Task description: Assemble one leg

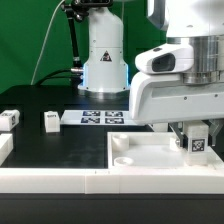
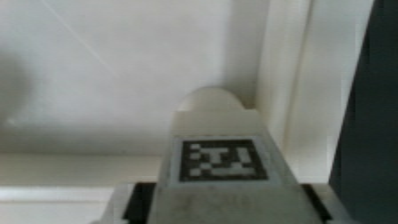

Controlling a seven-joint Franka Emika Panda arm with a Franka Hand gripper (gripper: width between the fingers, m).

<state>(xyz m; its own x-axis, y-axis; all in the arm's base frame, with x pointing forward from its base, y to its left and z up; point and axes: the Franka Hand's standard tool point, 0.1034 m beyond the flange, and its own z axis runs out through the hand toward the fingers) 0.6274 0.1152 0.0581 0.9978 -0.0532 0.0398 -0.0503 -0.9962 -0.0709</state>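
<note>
My gripper (image 1: 196, 139) is shut on a leg (image 1: 197, 143), a short white post with a black-and-white tag on its side. It holds the leg upright over the near right corner of the large white rimmed panel (image 1: 150, 158), at the exterior view's right. In the wrist view the leg (image 2: 221, 150) fills the middle, its rounded tip down at the panel's inner corner (image 2: 107, 90), and my dark fingers (image 2: 128, 205) press on both of its sides. Two more legs lie on the black table at the exterior view's left: one (image 1: 51, 120) and another (image 1: 8, 121).
The marker board (image 1: 96, 117) lies flat on the table behind the panel. A white robot base (image 1: 103, 60) stands at the back. A white rimmed strip (image 1: 40, 180) runs along the table's front edge.
</note>
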